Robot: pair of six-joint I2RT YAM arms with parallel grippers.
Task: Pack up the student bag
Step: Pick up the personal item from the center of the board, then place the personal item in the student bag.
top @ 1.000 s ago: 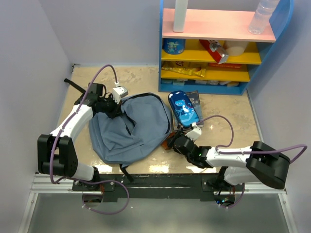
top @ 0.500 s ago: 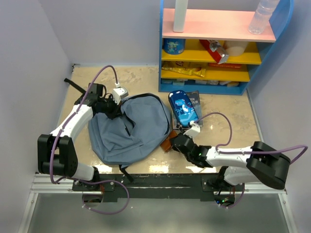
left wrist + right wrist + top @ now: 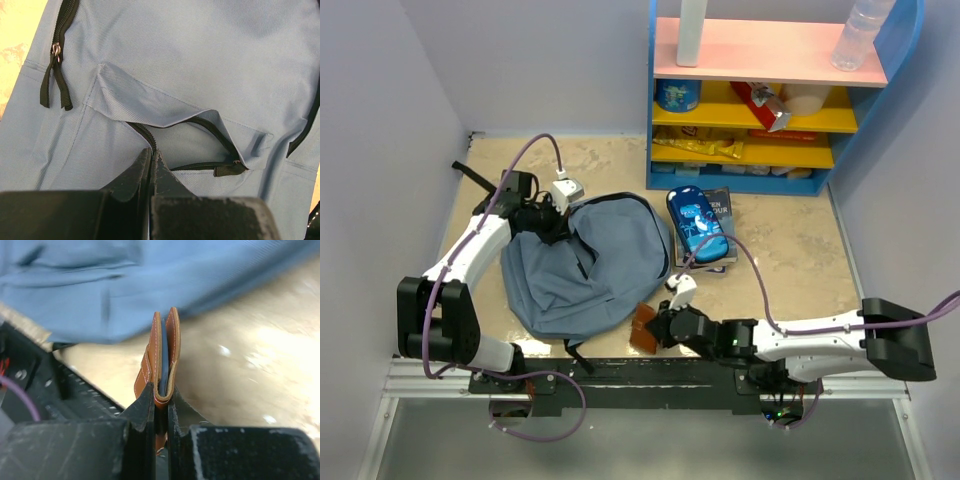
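Note:
The slate-blue student bag (image 3: 605, 262) lies flat at the table's left centre. Its front pocket zipper (image 3: 210, 125) gapes open in the left wrist view. My left gripper (image 3: 557, 222) sits at the bag's far upper edge, jaws pressed together on the pocket's zipper edge (image 3: 151, 152). My right gripper (image 3: 658, 332) is near the table's front edge, just right of the bag's lower corner. It is shut on a brown leather wallet (image 3: 163, 352), which stands on edge above the fingers. From above, the wallet (image 3: 644, 330) shows as a small brown patch.
A blue pencil case (image 3: 696, 222) lies on a dark book (image 3: 722, 208) right of the bag. A blue, yellow and pink shelf (image 3: 770, 110) with snacks and a bottle stands at the back right. The black front rail (image 3: 620, 372) runs just below the wallet.
My right gripper closed on the wallet and drew back left toward the near edge, carrying it away from the book. The left arm and the bag stayed put.

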